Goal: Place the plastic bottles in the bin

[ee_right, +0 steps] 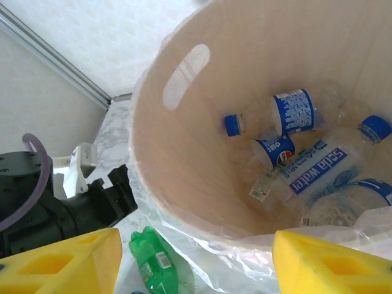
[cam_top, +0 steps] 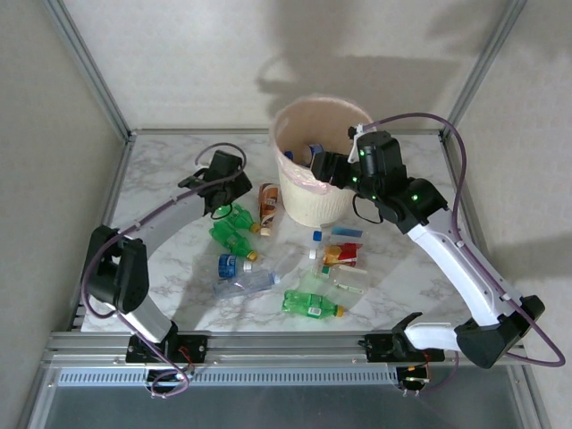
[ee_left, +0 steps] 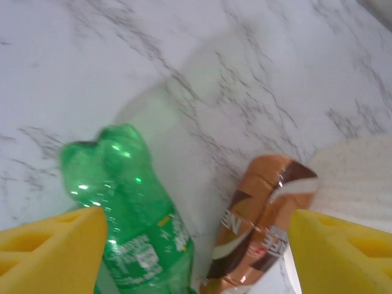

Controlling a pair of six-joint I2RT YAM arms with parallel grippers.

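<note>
The cream bin (cam_top: 308, 201) with its pinkish liner stands at the table's back. Inside it lie several clear bottles with blue labels (ee_right: 293, 111). My right gripper (cam_top: 323, 166) hangs open and empty over the bin's rim (ee_right: 196, 264). My left gripper (cam_top: 234, 198) is open and low over the table just left of the bin. Between its yellow pads (ee_left: 52, 251) lie a green bottle (ee_left: 131, 214) and the brown-orange bottle (ee_left: 263, 226), neither one gripped. Further bottles are strewn in front of the bin: green ones (cam_top: 232, 231), a crushed clear one (cam_top: 243, 279) and another green one (cam_top: 311, 304).
Red-labelled and clear bottles lie right of centre. Metal frame posts and white walls close in the marble table (cam_top: 161, 179). The left arm's black body (ee_right: 61, 208) sits close beside the bin's wall. The right arm's cable loops out at the right (cam_top: 465, 170).
</note>
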